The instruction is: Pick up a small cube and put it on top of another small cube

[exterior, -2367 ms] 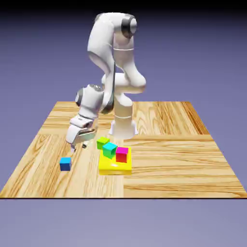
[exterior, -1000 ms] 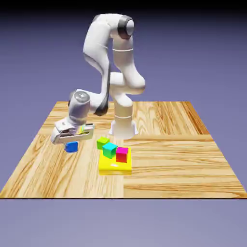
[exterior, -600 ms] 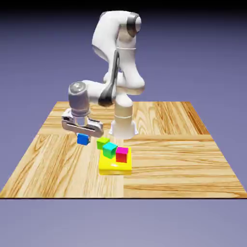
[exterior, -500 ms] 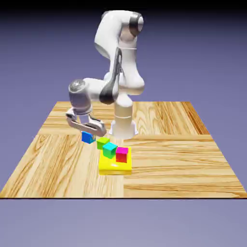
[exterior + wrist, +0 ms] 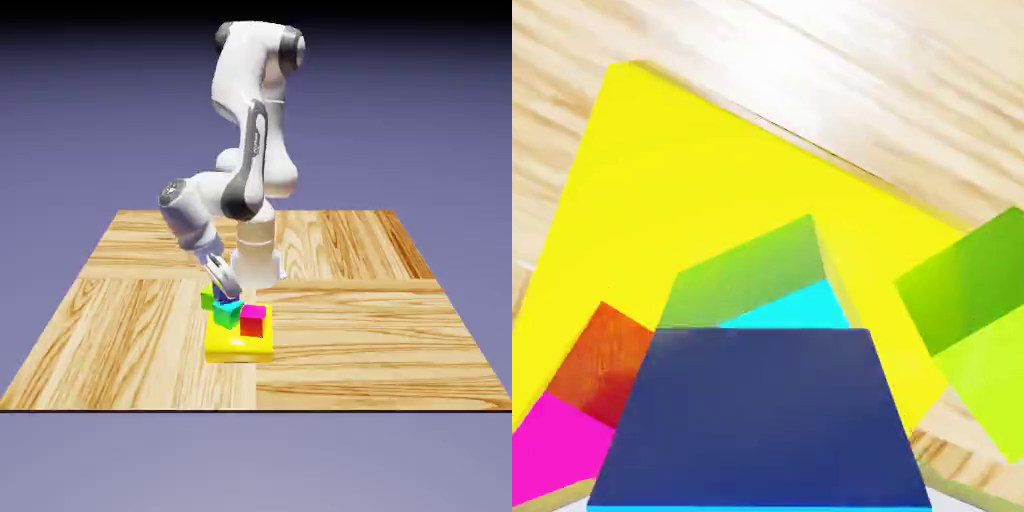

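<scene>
In the hand view the small blue cube [image 5: 762, 420] fills the bottom middle and hides both fingertips. It lies just over the teal cube [image 5: 797, 305], whose top shows right behind it. In the exterior view my gripper [image 5: 222, 288] points down at the teal cube [image 5: 228, 313], and its fingers almost hide the blue cube. The frames do not show whether the jaws still press on the cube. A magenta cube [image 5: 253, 320] and a green cube [image 5: 207, 297] flank the teal one.
The teal and magenta cubes rest on a flat yellow block [image 5: 238, 345] near the middle of the wooden table [image 5: 380, 330]. In the hand view the magenta cube [image 5: 552, 450] is at lower left, the green cube [image 5: 972, 320] at right, and the yellow block [image 5: 702, 180] lies behind.
The arm has swung toward the exterior view's right with the blue cube, from above bare table to down over the teal cube on the yellow block.
</scene>
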